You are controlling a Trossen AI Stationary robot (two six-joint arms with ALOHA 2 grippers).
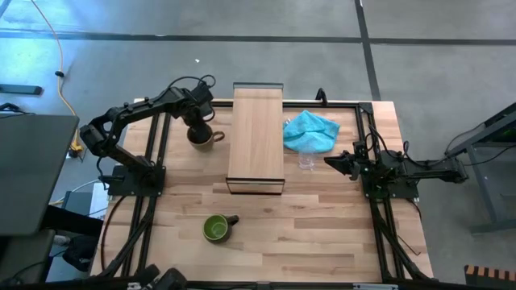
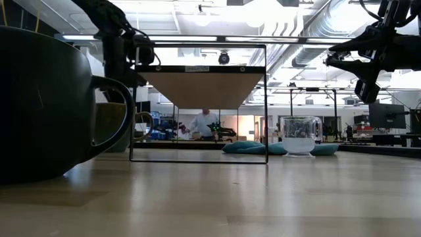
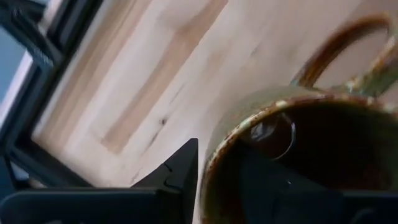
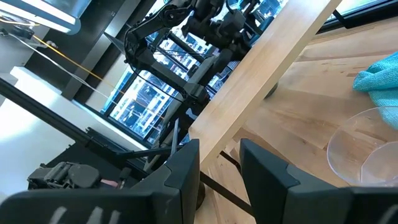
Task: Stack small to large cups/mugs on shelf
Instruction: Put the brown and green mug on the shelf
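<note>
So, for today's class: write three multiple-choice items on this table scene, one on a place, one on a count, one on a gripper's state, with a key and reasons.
1. Where is the green mug?
A. On the shelf
B. On the table, near its front edge
C. Under the cloth

2. How many cups or mugs are in view?
A. Two
B. Three
C. Four

3. What is the left gripper doing?
A. Fingers straddle the brown mug's rim
B. Parked clear of everything
C. Holding the cloth

Key:
1 B: the high view shows it on the table, apart from the shelf.
2 B: green mug, brown mug and glass cup beside the cloth.
3 A: the left wrist view shows one finger inside the rim, one outside.

The right gripper waits near the glass cup.
</note>
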